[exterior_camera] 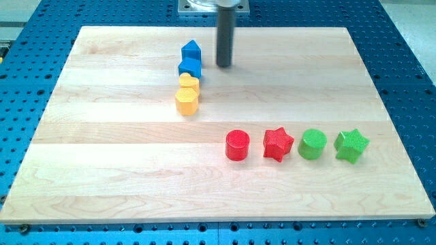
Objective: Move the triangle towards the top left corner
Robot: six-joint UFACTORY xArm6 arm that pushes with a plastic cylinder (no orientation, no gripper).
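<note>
Blue triangle [191,50] slightly left of centre on bench [102,170], touching 1 blue block [190,67]. My tip [224,64] just right, no claw fitted. Light, stiff; push its right face.

rod [225,27] — top cut off | rear yellow block [189,82] — partly hidden

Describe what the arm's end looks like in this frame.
Only the arm's end shows: a straight, smooth, dark grey rod, round in section and even in width. It hangs from a light grey metal mount at the view's top edge. My tip is blunt and flat. No cables, markings or pincer show.
</note>
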